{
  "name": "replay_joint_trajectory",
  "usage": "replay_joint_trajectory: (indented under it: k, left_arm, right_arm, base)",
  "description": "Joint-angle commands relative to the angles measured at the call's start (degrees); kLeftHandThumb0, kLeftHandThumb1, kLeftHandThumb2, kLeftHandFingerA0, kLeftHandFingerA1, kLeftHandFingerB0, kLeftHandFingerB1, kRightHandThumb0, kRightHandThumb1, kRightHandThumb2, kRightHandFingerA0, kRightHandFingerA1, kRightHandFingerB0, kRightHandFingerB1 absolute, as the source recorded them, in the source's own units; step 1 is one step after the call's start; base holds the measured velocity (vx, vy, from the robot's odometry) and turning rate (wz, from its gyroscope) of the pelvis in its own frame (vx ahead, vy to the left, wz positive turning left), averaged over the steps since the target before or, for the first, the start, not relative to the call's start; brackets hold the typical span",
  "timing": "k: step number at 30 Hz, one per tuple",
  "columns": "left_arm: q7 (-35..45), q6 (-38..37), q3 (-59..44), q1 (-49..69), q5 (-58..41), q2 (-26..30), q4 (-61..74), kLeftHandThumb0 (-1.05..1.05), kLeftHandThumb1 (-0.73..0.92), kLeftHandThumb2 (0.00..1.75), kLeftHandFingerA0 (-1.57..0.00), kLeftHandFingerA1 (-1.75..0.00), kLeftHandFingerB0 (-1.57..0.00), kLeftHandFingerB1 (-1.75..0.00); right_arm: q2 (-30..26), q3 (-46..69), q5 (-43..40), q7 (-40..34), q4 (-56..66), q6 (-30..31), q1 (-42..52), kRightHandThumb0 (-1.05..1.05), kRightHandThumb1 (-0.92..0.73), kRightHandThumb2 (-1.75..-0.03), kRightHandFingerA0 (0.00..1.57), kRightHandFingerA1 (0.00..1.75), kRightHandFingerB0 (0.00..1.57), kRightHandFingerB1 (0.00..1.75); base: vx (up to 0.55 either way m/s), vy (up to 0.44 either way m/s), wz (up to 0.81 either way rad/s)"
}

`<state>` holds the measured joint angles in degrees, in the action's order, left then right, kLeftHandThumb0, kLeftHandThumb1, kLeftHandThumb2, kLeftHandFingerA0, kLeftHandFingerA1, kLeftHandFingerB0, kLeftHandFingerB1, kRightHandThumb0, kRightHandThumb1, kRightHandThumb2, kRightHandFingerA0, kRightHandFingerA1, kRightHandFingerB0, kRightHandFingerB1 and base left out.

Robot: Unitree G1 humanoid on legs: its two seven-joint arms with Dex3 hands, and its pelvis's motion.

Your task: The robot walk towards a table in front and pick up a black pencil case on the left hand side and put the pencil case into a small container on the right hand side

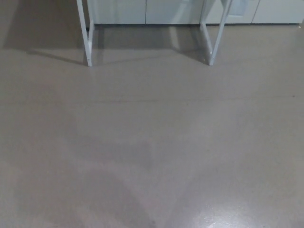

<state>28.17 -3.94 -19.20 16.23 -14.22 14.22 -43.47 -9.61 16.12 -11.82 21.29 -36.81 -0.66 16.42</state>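
A: anything blocking?
B: grey floor (pixel 152 142) is lying wide open. Only the left table leg (pixel 85 35) and right table leg (pixel 217 35) are standing ahead, white cabinets (pixel 173 12) closing off the gap behind them.

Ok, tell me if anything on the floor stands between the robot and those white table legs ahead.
Nothing visible does; the floor runs unbroken to the table legs. Neither hand, pencil case nor container shows in this view.
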Motion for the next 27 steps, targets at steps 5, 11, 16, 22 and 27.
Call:
replay_joint_trajectory:
  k: [5, 11, 16, 22, 27]
  left_arm:
    - [-0.85, -2.41, 1.94, 0.66, 1.42, 0.56, 0.67, -0.12, 0.52, 0.55, -0.44, -0.39, -0.3, -0.31]
    - [-0.72, -3.51, 2.54, 0.69, 1.37, 0.84, 0.43, -0.09, 0.35, 0.83, -0.33, -0.57, -0.17, -0.49]
    - [-1.12, -3.27, 2.7, 0.28, 1.22, 0.92, 0.31, -0.15, 0.49, 0.56, -0.42, -0.4, -0.31, -0.33]
    - [-1.14, -2.61, 3.13, 0.78, 1.4, 1.03, 1.33, -0.12, 0.48, 0.54, -0.43, -0.41, -0.31, -0.32]
    - [-0.02, -3.36, 3.68, 0.19, 1.74, 1.68, 0.38, -0.1, 0.32, 0.81, -0.31, -0.57, -0.18, -0.49]
  right_arm:
    - [-1.1, 0.75, -0.99, 1.02, -1.02, -0.93, -0.62, -0.07, -0.34, -0.83, 0.3, 0.6, 0.21, 0.54]
    - [-1.0, 0.69, -0.63, 0.77, -0.71, -1.0, -0.57, -0.08, -0.33, -0.83, 0.31, 0.6, 0.22, 0.55]
    - [-1.01, 0.76, -0.66, 0.58, -1.16, -1.11, -1.05, -0.06, -0.34, -0.83, 0.31, 0.6, 0.24, 0.55]
    - [-1.27, 0.52, -0.25, 0.57, -1.12, -1.34, -0.9, -0.1, -0.32, -0.82, 0.34, 0.61, 0.25, 0.55]
    - [-1.4, 0.5, -0.29, 0.61, -1.99, -1.57, -1.5, -0.12, -0.49, -0.53, 0.43, 0.5, 0.34, 0.41]
  base:
    - [0.16, -0.014, 0.09]
    - [0.18, -0.2, 0.07]
    - [0.15, -0.139, 0.11]
    - [0.18, 0.012, -0.09]
    - [0.21, 0.186, -0.06]
